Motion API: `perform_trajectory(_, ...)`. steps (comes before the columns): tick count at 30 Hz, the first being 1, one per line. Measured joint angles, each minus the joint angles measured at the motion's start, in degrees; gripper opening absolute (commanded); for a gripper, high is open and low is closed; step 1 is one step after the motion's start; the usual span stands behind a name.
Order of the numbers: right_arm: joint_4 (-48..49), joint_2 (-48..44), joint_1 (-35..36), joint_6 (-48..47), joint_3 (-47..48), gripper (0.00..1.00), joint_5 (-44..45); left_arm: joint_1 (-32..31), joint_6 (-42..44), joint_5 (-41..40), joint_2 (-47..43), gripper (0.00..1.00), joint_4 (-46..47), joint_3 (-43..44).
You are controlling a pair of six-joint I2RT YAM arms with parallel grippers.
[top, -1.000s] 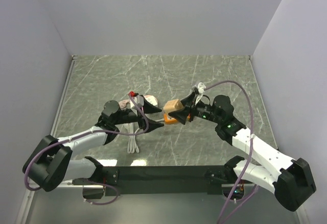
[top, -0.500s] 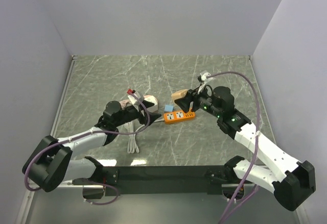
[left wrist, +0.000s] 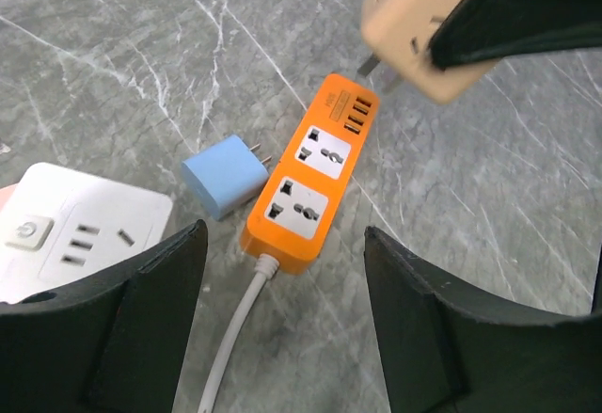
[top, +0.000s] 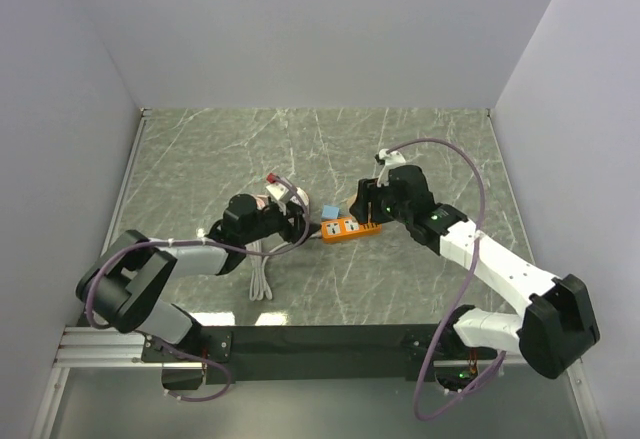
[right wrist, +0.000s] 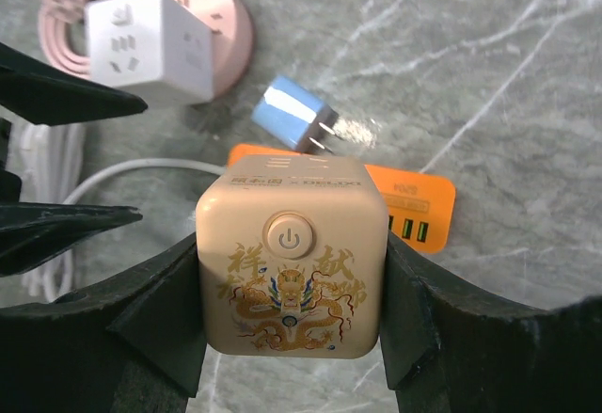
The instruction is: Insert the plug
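Note:
My right gripper [right wrist: 292, 255] is shut on the plug, a beige cube adapter [right wrist: 292, 272] with a power button and a gold dragon print. It hangs above the orange power strip [right wrist: 416, 202] that lies on the marble table. In the left wrist view the beige cube [left wrist: 423, 20] shows its metal prongs [left wrist: 374, 65] pointing down over the USB end of the orange strip [left wrist: 308, 185]. My left gripper [left wrist: 284, 236] stands open just short of the strip's cable end, nothing between its fingers. From above, both grippers [top: 300, 222] [top: 366, 199] flank the strip [top: 345, 227].
A small blue plug adapter [left wrist: 223, 178] lies just behind the strip's left end. A white cube socket [right wrist: 150, 41] and a pink round cable reel [right wrist: 209, 7] sit to the left of it. The strip's white cable [top: 262, 274] is bundled near the left arm. Grey walls enclose the table.
My right gripper lowered the beige cube toward the strip and now holds it above the strip. The left gripper slid right, closer to the strip's cable end, and narrowed slightly.

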Motion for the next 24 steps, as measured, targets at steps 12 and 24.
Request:
perform_trajectory(12, -1.2, 5.2, 1.0, 0.2, 0.1, 0.00, 0.7, -1.9, -0.4, -2.5, 9.7, 0.70, 1.0, 4.7)
perform_trajectory(24, -0.9, 8.9, 1.1, 0.0, 1.5, 0.00, 0.5, -2.4, -0.8, -4.0, 11.4, 0.70, 0.9, 6.4)
